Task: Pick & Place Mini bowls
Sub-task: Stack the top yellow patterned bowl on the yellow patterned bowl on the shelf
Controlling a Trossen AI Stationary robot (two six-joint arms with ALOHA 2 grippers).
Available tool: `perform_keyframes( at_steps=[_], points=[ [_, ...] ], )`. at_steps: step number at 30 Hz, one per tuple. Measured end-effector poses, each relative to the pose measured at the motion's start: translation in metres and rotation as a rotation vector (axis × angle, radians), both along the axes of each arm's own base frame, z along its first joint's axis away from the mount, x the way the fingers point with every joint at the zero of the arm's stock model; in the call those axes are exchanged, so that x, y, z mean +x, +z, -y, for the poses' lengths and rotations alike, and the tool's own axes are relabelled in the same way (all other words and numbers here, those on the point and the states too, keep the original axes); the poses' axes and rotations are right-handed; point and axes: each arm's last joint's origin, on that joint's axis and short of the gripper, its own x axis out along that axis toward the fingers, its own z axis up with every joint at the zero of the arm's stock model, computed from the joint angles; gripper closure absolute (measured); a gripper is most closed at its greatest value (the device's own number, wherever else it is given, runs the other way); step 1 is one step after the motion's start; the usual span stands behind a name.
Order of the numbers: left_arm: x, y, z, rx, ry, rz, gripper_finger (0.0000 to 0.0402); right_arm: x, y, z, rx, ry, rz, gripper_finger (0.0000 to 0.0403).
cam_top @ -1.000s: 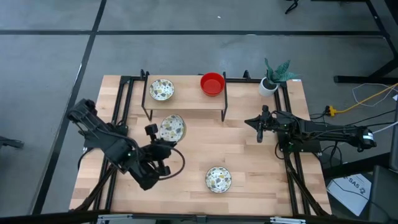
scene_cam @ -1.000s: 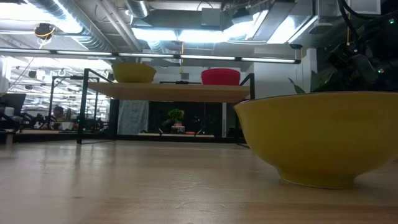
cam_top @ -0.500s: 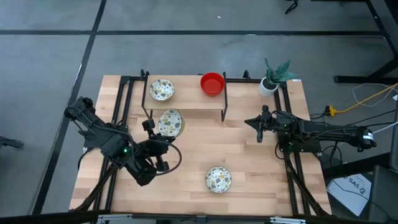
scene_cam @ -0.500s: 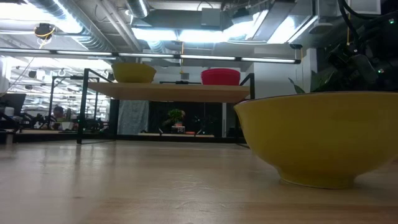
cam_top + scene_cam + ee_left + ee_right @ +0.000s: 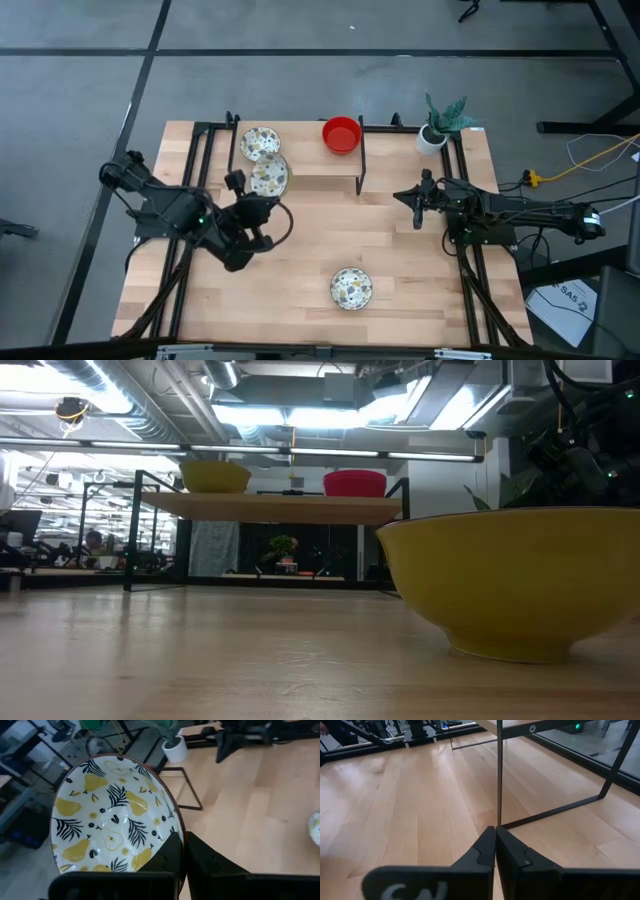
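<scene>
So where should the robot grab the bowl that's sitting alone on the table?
Probably by its rim. The patterned bowl sits upright and open, clear of the shelf, so a gripper could drop from above, one finger inside, one outside, as the left gripper pinches its own bowl.

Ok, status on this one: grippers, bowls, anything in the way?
Left gripper shut on patterned bowl, held at shelf edge beside shelved patterned bowl. Right gripper shut, waiting at table's right. Nothing in the way.
</scene>
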Motion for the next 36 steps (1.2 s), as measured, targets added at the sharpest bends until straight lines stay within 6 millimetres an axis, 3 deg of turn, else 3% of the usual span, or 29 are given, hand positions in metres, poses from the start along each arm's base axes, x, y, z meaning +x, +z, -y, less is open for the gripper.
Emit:
perform_keyframes(
  at_steps=[20,36],
  points=[
    [0.017,0.004,-0.055,0.126,0.319,0.095,0.0398,0.000,0.000,0.000,0.000,-0.001,0.001,0.0389],
    [0.023,0.000,-0.094,0.119,0.403,-0.030,0.0398,0.000,0.000,0.000,0.000,0.000,0.000,0.0389]
  ],
)
